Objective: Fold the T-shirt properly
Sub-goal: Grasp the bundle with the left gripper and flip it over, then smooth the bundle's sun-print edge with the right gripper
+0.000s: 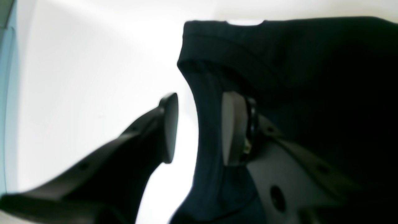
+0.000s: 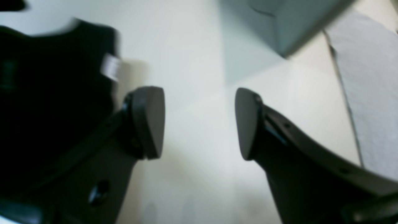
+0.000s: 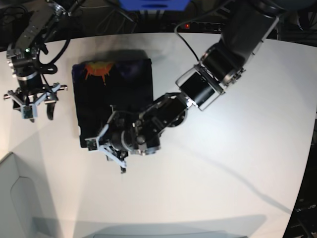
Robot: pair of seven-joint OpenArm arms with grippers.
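Two grippers work one garment: the left gripper (image 3: pixel 106 151) sits at the near edge of the T-shirt (image 3: pixel 114 94), its jaws parted and empty above the black cloth, both pads standing clear of it, so nothing is pinched; the right gripper (image 3: pixel 34 101) hangs over bare table (image 3: pixel 223 163) just beside the shirt's left side, its jaws spread wide around nothing; the white table carries the single shirt, folded into a dark rectangle with one orange sunburst print (image 3: pixel 97 69) showing at its far end; the left arm (image 3: pixel 218 69), largest of all in the base view, reaches across from the upper corner and its forearm covers the shirt's near corner, hiding how the cloth lies there; in the left wrist view the shirt (image 1: pixel 311 68) fills the upper right with a stitched hem, while the gripper (image 1: pixel 199 127) is soft and out of focus; in the right wrist view the gripper (image 2: pixel 199 124) is blurred too, the shirt (image 2: pixel 46 93) is a black mass cut off at the left edge, and one small white tag (image 2: pixel 110 68) shows at its border, too smeared to read.
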